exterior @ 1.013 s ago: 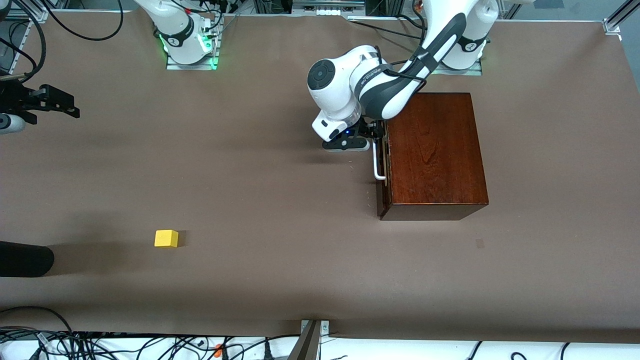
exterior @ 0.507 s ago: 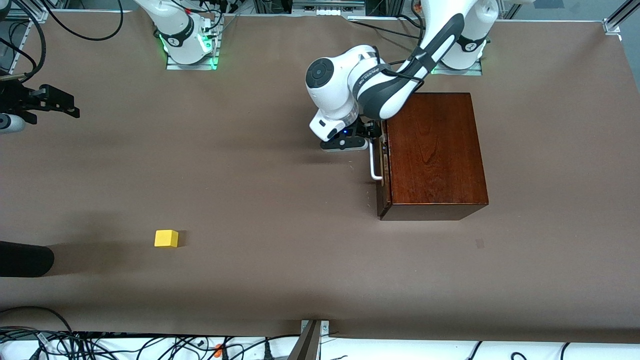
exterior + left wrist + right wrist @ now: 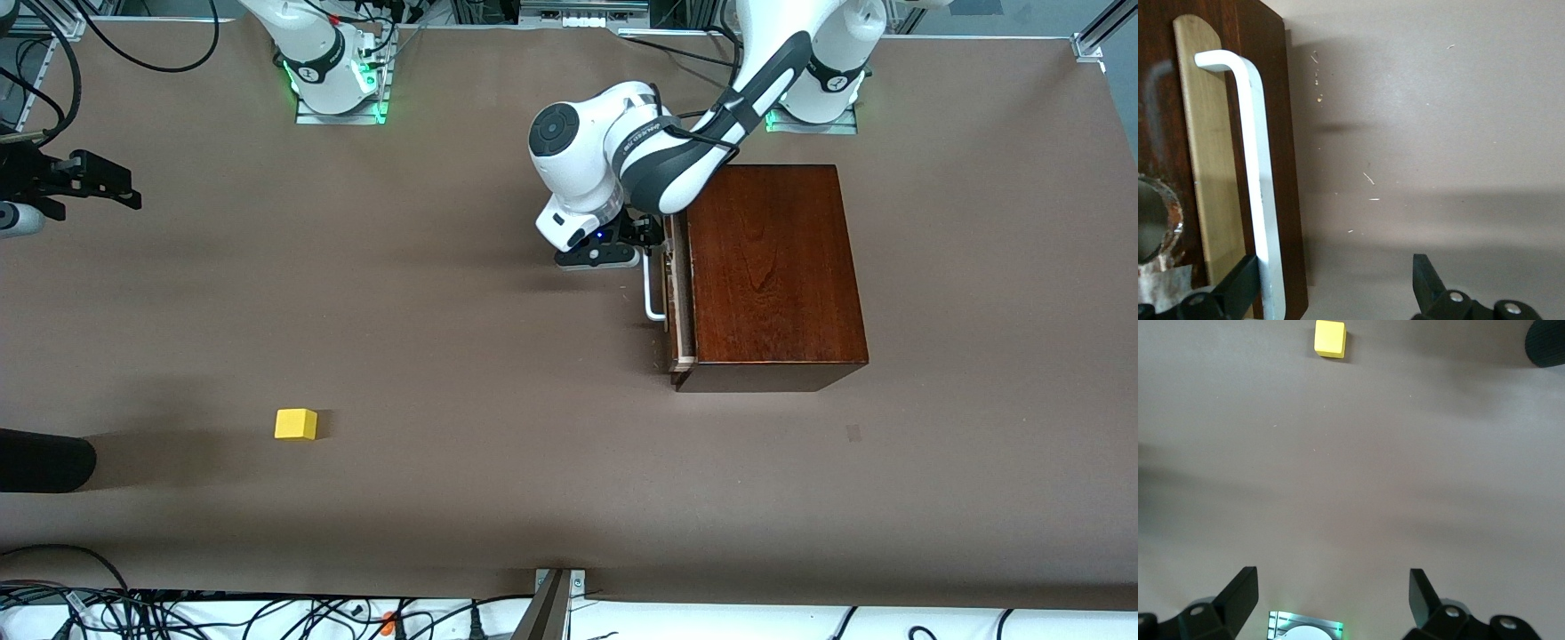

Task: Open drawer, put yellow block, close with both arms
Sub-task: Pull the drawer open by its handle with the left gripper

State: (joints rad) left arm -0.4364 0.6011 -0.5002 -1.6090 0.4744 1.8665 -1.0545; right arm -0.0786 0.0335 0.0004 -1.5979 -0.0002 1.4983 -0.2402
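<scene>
Presently on view: one dark glossy wooden box [image 3: 773,267] at the left arm's end of the brown table [image 3: 498,498], its drawer [image 3: 677,298] drawn out only a sliver, showing a pale wood edge under a reddish-brown front; a white loop handle [image 3: 1258,167], smooth, thin and rigid, runs along that front. Left gripper [image 3: 642,242] at the handle, fingers spread wide, one finger [image 3: 1238,287] hooked against the loop and the other standing clear over bare table, so it pulls by hooking, not by clamping. Likely handling: the drawer slides stiffly in its box and wants a straight, level pull on the handle, the only sensible hold. One yellow block [image 3: 295,424], a small plain cube with crisp edges, sits alone on the table, well apart from the box, toward the right arm's end and nearer the front camera; probably light and hard, best pinched across two flat faces. Right gripper [image 3: 89,182] waits over the table edge at its own end, fingers wide apart, holding nothing, the block in sight of its wrist camera
</scene>
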